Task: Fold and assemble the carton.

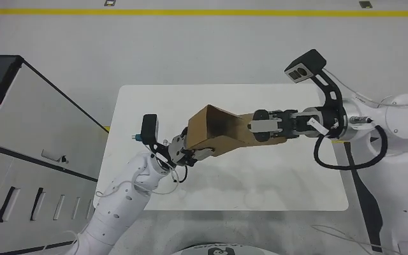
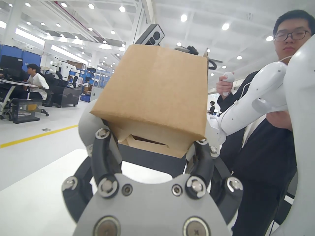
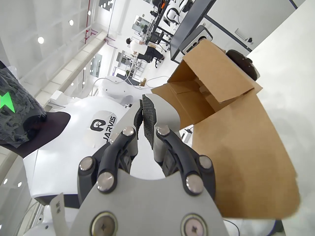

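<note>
I hold the carton (image 1: 217, 131) in the air over the middle of the table (image 1: 153, 108), well in from every edge, with my left gripper (image 2: 152, 140) clamped across one end. My right gripper (image 3: 145, 110) has its fingers pressed together beside the long flap at the open end. Only folded inner flaps show inside.

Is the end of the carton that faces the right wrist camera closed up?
No, the carton is open at that end, and its bare inside is visible.
</note>
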Controlling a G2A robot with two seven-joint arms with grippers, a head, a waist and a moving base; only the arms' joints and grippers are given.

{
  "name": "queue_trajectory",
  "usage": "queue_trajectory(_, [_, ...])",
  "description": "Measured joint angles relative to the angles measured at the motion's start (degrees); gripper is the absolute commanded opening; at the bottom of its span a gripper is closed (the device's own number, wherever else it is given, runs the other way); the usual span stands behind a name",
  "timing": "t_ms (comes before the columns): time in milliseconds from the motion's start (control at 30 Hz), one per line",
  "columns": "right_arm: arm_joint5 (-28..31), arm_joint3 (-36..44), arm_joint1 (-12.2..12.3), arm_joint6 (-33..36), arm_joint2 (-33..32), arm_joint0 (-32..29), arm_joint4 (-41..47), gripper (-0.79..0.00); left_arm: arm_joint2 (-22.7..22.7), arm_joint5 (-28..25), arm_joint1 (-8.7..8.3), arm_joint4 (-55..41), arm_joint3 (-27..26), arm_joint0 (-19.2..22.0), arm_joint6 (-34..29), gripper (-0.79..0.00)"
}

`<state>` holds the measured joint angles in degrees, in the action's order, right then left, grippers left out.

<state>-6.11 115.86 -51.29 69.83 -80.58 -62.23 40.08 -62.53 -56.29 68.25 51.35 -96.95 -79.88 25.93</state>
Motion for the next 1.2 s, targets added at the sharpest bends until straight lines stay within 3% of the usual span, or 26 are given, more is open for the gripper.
queue_trajectory(367, [0.96,1.88,-0.11,-2.76,-0.38,-0.20,-0.09,-0.785,-0.13,-0.88,0.06,-2.42,-0.06,-0.79,0.32,-0.785])
queue_trajectory(700, [0.44,2.37,-0.06,-1.93,-0.38,1.60,-0.45,-0.785,2.88,-1.70,-0.54,1.59,-1.71,-0.08,8.67,-0.785])
queue_trajectory(900, [0.44,2.36,-0.06,-1.95,-0.39,1.57,-0.43,-0.785,2.78,-1.61,-0.55,1.56,-1.84,-0.02,8.36,-0.785])
queue_trajectory(1000, [1.31,3.72,-0.12,-2.50,-0.06,1.32,-0.72,-0.785,2.28,-0.78,-0.70,4.32,-2.18,-0.40,5.31,-0.785])
queue_trajectory(1200, [2.73,5.96,-0.27,-0.30,2.07,3.64,-1.84,-0.785,2.18,-1.73,-0.50,3.61,-1.68,-1.08,6.56,-0.785])
